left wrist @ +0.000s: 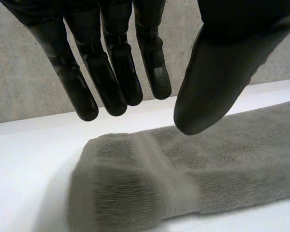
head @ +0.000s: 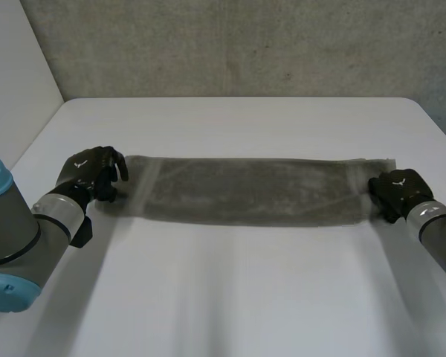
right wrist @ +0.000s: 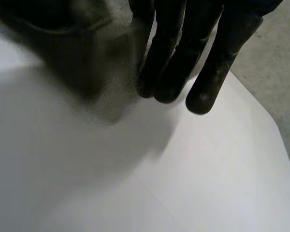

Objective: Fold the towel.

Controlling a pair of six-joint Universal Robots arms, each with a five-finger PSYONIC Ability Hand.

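— Any writing here to read?
— None legible. There's a small white mark [head: 79, 162] on the back of the left hand [head: 97, 175], and a second white mark [head: 399, 180] on the right hand [head: 398, 195].
— Letters?
— Too small to tell.

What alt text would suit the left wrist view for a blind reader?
The robot's black left hand hangs open over the end of a folded grey towel on a white table. A concrete wall stands behind.
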